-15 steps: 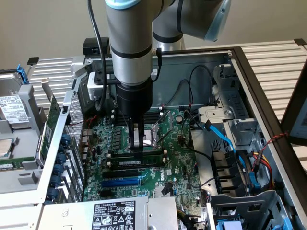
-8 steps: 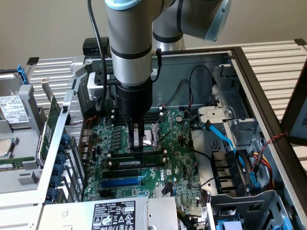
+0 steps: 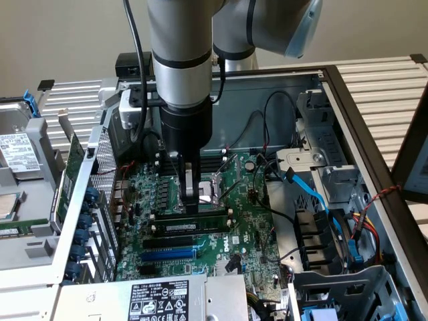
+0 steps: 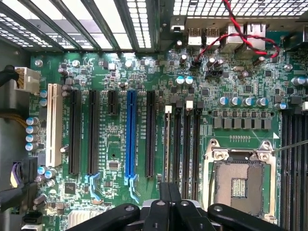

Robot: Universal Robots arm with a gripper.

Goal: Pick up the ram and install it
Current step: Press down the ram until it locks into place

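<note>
Pincer (image 3: 192,202) closed, pressing ram's (image 3: 194,223) top edge, between black slots, cables well apart.

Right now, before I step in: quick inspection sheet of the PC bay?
Surface: green motherboard inside an open metal case.
Job's things: ram seated along a black slot, directly under the pincer.
Clutter: empty CPU socket; blue slot empty.
Grippers: pincer shut, tips at the ram's top edge.
Cables: blue cable; red-black twisted wires.
Surroundings: labelled power supply; hard drive at the exterior view's left.
</note>
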